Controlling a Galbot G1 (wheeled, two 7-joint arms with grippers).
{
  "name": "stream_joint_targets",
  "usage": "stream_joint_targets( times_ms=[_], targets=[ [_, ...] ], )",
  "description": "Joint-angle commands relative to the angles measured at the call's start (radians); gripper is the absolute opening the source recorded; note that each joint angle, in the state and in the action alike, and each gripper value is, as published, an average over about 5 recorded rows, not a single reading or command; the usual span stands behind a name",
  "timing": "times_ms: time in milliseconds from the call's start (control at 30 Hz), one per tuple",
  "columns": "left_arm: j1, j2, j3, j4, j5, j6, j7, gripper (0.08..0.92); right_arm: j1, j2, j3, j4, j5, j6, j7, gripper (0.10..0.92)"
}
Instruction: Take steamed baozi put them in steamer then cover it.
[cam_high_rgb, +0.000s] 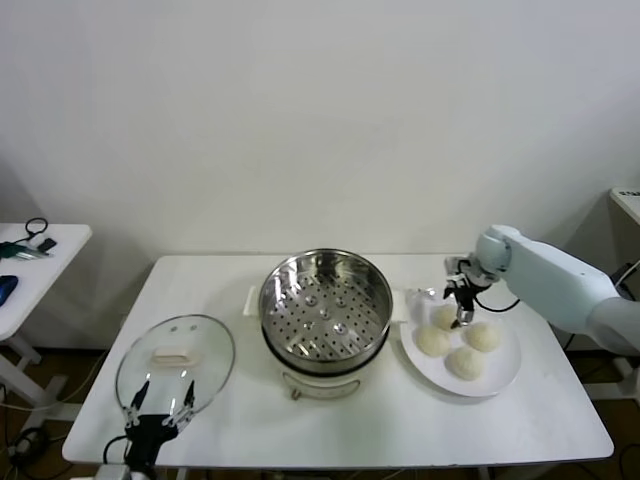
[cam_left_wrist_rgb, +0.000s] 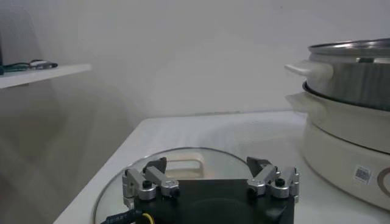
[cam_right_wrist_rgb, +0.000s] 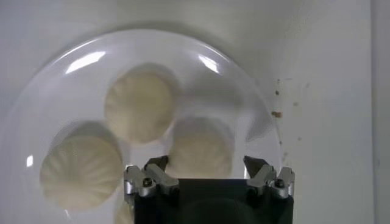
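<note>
Four cream-white baozi lie on a white plate (cam_high_rgb: 506, 368) at the right: one at the back (cam_high_rgb: 445, 316) and three others (cam_high_rgb: 482, 336) (cam_high_rgb: 432, 341) (cam_high_rgb: 465, 362). My right gripper (cam_high_rgb: 461, 303) is open and hovers just above the back baozi. In the right wrist view this baozi (cam_right_wrist_rgb: 201, 149) lies between the open fingers (cam_right_wrist_rgb: 207, 167), with two more (cam_right_wrist_rgb: 140, 103) (cam_right_wrist_rgb: 82, 170) beside it. The steel steamer (cam_high_rgb: 325, 310) stands empty and uncovered at the table's middle. The glass cover (cam_high_rgb: 175, 362) lies flat at the left. My left gripper (cam_high_rgb: 160, 408) is open at the cover's front edge.
The white table (cam_high_rgb: 400, 430) holds everything; its front edge is close to the cover and the left gripper. A small side table (cam_high_rgb: 40, 262) with cables stands at the far left. In the left wrist view the steamer (cam_left_wrist_rgb: 359, 79) rises beside the cover (cam_left_wrist_rgb: 201, 159).
</note>
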Motion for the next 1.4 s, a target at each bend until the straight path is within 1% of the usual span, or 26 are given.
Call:
stream_joint_targets(
  times_ms=[33,200,300,467,600,833,933,1033,1167,1233,1333,1400],
  targets=[
    [0.004,-0.001,-0.001,-0.003,-0.002,-0.001,0.000,0.823,-0.014,0.021,0.011,-0.042,-0.011,-0.003,0.001,0.797],
    [0.005,-0.001,-0.001,-0.003,-0.003,-0.002,-0.001,0.823,-0.018,0.023,0.017,-0.038,-0.008,0.000,0.000,0.732],
    [0.005,-0.002,-0.001,-0.005,-0.003,-0.002,-0.002,0.823,-0.017,0.022,0.019,-0.031,-0.008,0.004,-0.001,0.710],
    [0.008,-0.006,0.000,-0.010,0.000,0.000,-0.004,0.823,0.011,0.008,0.004,0.002,-0.007,0.014,-0.005,0.694],
    [0.011,-0.008,0.002,-0.016,0.000,0.001,-0.009,0.823,0.130,-0.017,-0.083,0.061,0.015,0.060,-0.023,0.692],
    [0.008,-0.006,0.010,-0.023,0.003,0.004,-0.018,0.823,0.556,-0.002,-0.393,0.226,0.131,0.229,-0.056,0.695],
    [0.007,-0.005,0.014,-0.027,0.005,0.006,-0.019,0.823,0.720,0.034,-0.472,0.347,0.184,0.289,-0.055,0.696],
    [0.007,-0.004,0.017,-0.033,0.007,0.007,-0.020,0.823,0.828,0.074,-0.507,0.484,0.195,0.334,-0.043,0.696],
    [0.005,-0.006,0.017,-0.045,0.012,0.012,-0.020,0.823,0.883,0.128,-0.505,0.639,0.151,0.401,-0.003,0.696],
    [0.004,-0.008,0.017,-0.052,0.013,0.014,-0.020,0.823,0.858,0.160,-0.480,0.692,0.097,0.450,0.020,0.696],
    [0.003,-0.009,0.014,-0.057,0.015,0.015,-0.020,0.823,0.785,0.205,-0.438,0.728,0.009,0.516,0.055,0.696],
    [0.003,-0.009,0.012,-0.060,0.015,0.015,-0.020,0.823,0.738,0.232,-0.425,0.721,-0.045,0.546,0.079,0.696]
  ],
)
